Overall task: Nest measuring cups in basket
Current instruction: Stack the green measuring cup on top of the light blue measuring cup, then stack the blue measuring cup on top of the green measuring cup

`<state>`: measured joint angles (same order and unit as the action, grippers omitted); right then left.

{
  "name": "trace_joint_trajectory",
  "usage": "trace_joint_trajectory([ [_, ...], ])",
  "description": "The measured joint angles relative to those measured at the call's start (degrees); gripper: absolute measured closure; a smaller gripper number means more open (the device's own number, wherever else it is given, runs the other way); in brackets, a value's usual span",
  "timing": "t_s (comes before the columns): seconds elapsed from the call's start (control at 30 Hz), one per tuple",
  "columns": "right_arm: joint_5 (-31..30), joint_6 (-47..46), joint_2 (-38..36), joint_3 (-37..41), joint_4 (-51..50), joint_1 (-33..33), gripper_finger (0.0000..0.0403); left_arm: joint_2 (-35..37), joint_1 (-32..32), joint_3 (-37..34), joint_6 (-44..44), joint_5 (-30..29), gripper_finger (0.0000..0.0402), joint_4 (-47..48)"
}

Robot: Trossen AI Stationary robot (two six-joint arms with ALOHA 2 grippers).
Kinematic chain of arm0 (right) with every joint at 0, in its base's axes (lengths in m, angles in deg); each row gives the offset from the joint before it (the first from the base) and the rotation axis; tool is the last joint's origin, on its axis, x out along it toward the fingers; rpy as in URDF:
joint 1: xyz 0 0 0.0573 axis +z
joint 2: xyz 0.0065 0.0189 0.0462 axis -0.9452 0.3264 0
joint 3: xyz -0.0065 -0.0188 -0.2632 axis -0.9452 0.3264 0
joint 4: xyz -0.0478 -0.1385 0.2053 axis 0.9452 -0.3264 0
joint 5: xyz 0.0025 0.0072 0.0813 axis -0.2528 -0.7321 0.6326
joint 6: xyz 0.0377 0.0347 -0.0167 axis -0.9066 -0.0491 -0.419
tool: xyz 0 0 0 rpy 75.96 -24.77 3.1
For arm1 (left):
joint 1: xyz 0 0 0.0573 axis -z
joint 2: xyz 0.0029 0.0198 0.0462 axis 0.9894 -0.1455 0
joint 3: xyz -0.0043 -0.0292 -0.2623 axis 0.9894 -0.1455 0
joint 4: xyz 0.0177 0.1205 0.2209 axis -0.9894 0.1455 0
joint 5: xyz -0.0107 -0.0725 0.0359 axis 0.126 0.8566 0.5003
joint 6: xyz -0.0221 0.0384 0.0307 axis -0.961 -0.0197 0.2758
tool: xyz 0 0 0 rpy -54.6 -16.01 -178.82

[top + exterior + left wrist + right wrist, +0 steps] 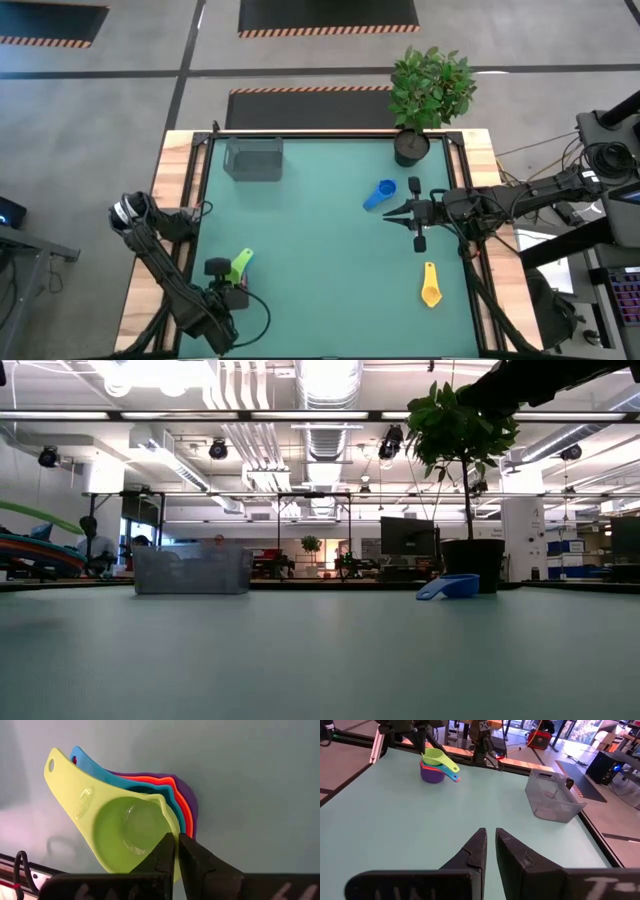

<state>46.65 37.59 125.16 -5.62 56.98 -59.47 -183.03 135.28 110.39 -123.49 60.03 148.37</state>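
From the high view, the grey basket (254, 158) is seen sitting at the far edge of the green worktop (320, 270), empty as far as can be told. A blue cup (380, 194) lies near the potted plant (428, 95), and a yellow cup (431, 285) is parked closer to the front on the right side. The left end effector (224, 283) is down by the near left corner, right at a green-topped stack of cups (240, 264). The right end effector (392, 213) hangs just beside the blue cup, not touching it.

Low view: only the basket, the blue cup, the plant pot and part of the cup stack are really shown, so not much is added here.

Left wrist view: the nested stack is seen close up, green on top, then light blue, red-orange and purple fanned underneath. The fingers (165, 857) are pressed together at the green rim; whether the rim is actually pinched can't be told.

Right wrist view: the jaws are almost shut with a thin gap, and nothing is held.

These cups are probably light, stiff, slick plastic, so they'll likely skate if nudged. The handle or rim wall looks like the spot to be grabbed.
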Motion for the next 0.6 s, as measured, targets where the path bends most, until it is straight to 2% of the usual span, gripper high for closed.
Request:
trace_joint_trajectory([
  [0.17, 0.0, 0.0, 0.0, 0.0, 0.0, 0.0, 0.0374, 0.0, 0.0, 0.0, 0.1, 0.0, 0.0396, -0.1],
  [0.6, 0.0, 0.0, 0.0, 0.0, 0.0, 0.0, 0.0374, 0.0, 0.0, 0.0, 0.3, 0.0, 0.0325, 0.0],
])
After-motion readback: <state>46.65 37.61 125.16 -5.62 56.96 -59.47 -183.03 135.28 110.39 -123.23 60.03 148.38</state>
